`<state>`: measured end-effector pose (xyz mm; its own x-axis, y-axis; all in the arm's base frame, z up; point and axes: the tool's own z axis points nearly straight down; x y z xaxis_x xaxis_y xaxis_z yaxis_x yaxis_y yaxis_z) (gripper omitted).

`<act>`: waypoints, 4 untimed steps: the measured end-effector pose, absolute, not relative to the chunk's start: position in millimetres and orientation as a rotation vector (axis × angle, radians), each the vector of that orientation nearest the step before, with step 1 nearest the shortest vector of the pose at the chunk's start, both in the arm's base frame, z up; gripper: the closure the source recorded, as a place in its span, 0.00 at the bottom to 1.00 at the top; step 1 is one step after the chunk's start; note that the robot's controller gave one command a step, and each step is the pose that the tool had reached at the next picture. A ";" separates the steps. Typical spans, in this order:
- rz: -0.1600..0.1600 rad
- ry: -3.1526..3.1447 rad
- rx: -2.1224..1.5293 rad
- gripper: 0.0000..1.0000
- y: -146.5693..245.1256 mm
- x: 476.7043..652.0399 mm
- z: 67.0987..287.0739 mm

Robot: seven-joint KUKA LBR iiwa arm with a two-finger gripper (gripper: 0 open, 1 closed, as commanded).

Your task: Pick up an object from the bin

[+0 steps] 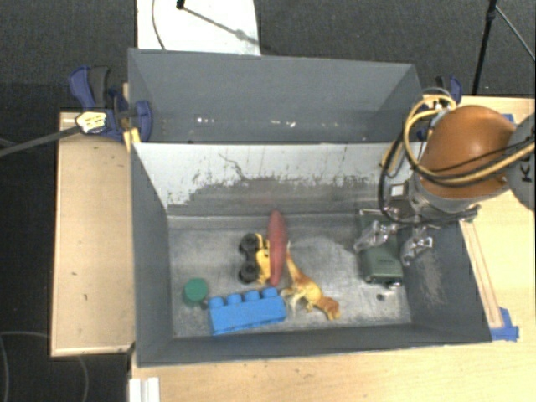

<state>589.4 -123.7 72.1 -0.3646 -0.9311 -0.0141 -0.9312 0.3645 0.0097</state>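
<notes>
My gripper (pixel 392 244) hangs low over the right part of the bin floor, under the orange wrist cover. Its two metal fingers (pixel 368 239) stand apart, open. A dark grey-green block (pixel 381 265) lies on the floor just below and between the fingertips; I cannot tell whether they touch it. Nothing is lifted.
Left of the gripper, mid-floor, lie a yellow toy car with black wheels (pixel 255 258), a red stick (pixel 276 236) and a yellow-orange animal figure (pixel 311 296). A blue building brick (pixel 247 311) and a green round cap (pixel 196 290) sit near the front left. The bin's right wall is close to the gripper.
</notes>
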 end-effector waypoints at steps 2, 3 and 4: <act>0.020 2.589 -1.775 1.00 -122.8 587.5 83.3; 0.008 2.590 -1.775 1.00 -124.5 588.0 100.6; 0.000 2.589 -1.772 1.00 -124.6 589.3 109.6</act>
<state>589.3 -124.6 109.6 -0.3621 -0.9322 -0.0034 -0.9322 0.3621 -0.0024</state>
